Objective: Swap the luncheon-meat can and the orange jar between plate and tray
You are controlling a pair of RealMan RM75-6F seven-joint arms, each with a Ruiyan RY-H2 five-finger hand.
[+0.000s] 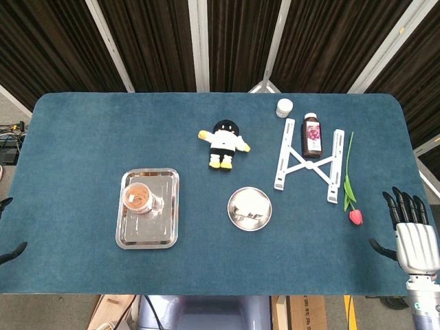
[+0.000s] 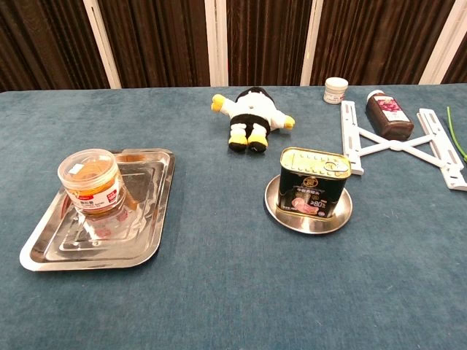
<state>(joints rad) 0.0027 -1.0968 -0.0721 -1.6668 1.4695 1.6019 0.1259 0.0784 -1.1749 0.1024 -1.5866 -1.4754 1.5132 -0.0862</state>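
On the round plate (image 2: 343, 211) at mid-bench stands the can (image 2: 314, 182), upright; it looks rigid and probably heavy, with smooth, slippery sides, so gripping across its two broad faces seems best. Left of it, the tray (image 2: 157, 211) holds the jar (image 2: 91, 180), lidded, with orange contents inside; its plastic is likely light and slick, best wrapped around the wall below the lid. Neither is touched. At the bench's right edge the right robot hand (image 1: 414, 237) hangs spread and empty. Only dark fingertips of the left robot hand (image 1: 9, 253) show, but they are spread open.
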